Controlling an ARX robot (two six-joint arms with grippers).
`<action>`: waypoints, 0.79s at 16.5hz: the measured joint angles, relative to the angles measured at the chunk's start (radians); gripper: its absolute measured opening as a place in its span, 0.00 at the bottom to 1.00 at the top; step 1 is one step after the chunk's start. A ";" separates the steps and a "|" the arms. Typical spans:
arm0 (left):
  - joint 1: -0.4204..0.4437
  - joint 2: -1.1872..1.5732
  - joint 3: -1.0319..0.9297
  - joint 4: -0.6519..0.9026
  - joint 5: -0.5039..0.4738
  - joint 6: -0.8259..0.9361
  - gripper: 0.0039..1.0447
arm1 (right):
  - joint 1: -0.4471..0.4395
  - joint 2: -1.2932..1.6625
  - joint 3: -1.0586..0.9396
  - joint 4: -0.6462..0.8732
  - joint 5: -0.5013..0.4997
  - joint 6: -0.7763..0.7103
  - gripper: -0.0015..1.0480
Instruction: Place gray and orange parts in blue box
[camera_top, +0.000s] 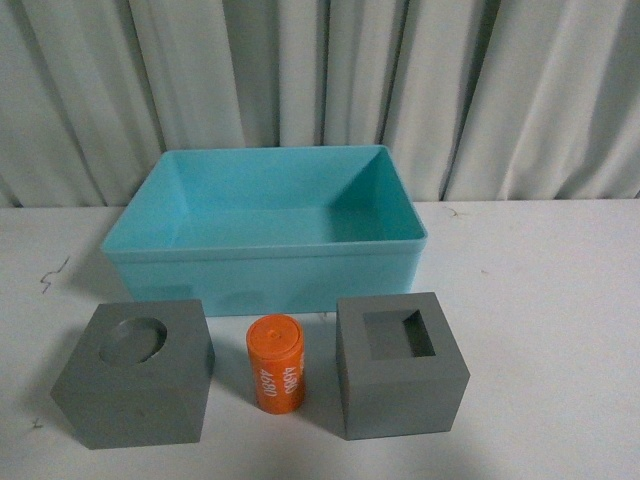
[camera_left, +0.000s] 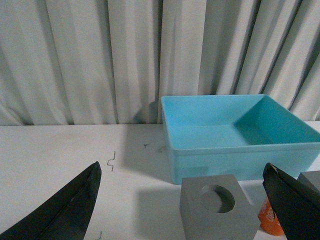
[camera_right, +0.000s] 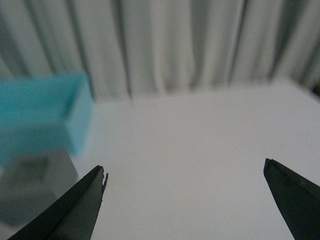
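Now my left gripper (camera_left: 181, 166) and right gripper (camera_right: 183, 166) hang open, holding nothing. Bumping the orange cylinder (camera_top: 275, 363) could make it roll away.

Blue box (camera_right: 40, 115) blurred at right wrist; orange cylinder (camera_left: 268, 223) half-hidden.

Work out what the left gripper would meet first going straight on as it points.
Probably the gray cube with the round recess, low between the left gripper's open jaws; if it clears that, the blue box. Depth is unclear.
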 joint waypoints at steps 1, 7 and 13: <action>0.000 0.000 0.000 0.000 -0.002 0.000 0.94 | -0.012 0.163 0.070 -0.089 0.080 0.032 0.94; 0.000 0.000 0.000 0.000 0.000 0.000 0.94 | -0.003 1.021 0.472 0.348 -0.201 -0.090 0.94; 0.000 0.000 0.000 0.000 0.000 0.000 0.94 | 0.373 1.600 0.674 0.417 -0.095 0.019 0.94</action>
